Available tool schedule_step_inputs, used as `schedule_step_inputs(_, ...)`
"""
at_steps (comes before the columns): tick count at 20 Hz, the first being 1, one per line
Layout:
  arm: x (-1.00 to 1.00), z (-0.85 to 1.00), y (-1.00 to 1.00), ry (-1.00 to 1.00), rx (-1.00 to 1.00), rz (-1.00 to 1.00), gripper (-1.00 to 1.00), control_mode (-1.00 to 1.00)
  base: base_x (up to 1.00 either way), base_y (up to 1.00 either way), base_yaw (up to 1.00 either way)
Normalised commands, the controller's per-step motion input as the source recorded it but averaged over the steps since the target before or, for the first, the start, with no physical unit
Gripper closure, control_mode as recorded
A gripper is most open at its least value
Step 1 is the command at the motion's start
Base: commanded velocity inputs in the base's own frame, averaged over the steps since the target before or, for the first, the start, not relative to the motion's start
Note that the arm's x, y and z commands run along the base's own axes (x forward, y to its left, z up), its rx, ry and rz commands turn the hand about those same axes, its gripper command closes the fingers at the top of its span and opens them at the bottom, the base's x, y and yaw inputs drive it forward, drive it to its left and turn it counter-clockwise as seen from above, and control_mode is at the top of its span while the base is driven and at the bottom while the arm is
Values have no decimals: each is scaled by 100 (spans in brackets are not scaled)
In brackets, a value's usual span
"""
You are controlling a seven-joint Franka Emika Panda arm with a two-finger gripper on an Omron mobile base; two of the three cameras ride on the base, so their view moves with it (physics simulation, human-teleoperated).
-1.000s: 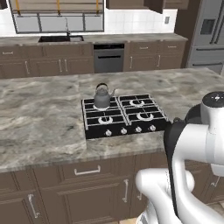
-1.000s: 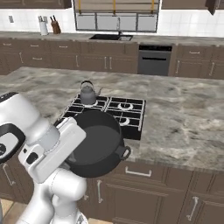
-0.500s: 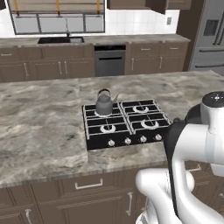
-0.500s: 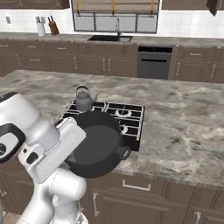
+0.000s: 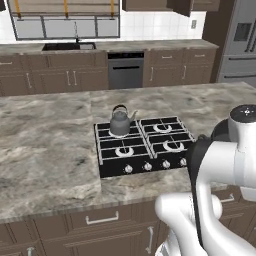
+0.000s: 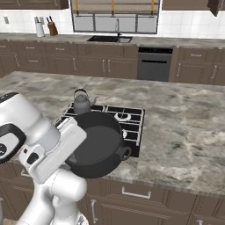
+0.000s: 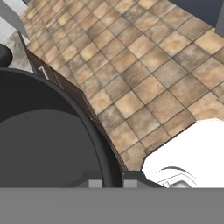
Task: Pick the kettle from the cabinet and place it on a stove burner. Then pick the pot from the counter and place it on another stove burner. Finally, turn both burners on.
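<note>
Kettle [image 5: 120,122] is already parked on the back-left burner [image 5: 119,133] of the stove [image 6: 132,127]. The gripper [image 7: 106,183] has its jaws pinched tight on the rim of the pot [image 6: 94,143], holding it up in front of the stove, probably so it clears the counter [image 6: 184,132] edge on its way to a free burner.

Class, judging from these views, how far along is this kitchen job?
Done: the kettle sits on a rear stove burner. In hand: the tool is shut on the rim of the pot, held above the counter edge. Left: setting the pot on another burner, then turning both on.
</note>
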Motion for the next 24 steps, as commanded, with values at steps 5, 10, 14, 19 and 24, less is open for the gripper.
schedule_step_inputs(5,0,0,0,0,0,0,100,100,0,0,0)
schedule_step_inputs(10,12,0,-2,0,0,0,100,-100,0,0,0)
schedule_step_inputs(14,50,0,-15,0,2,0,100,-100,0,0,0)
schedule_step_inputs(19,66,0,-7,1,0,0,100,-100,0,0,0)
schedule_step_inputs(24,71,0,-3,6,0,0,100,-100,0,0,0)
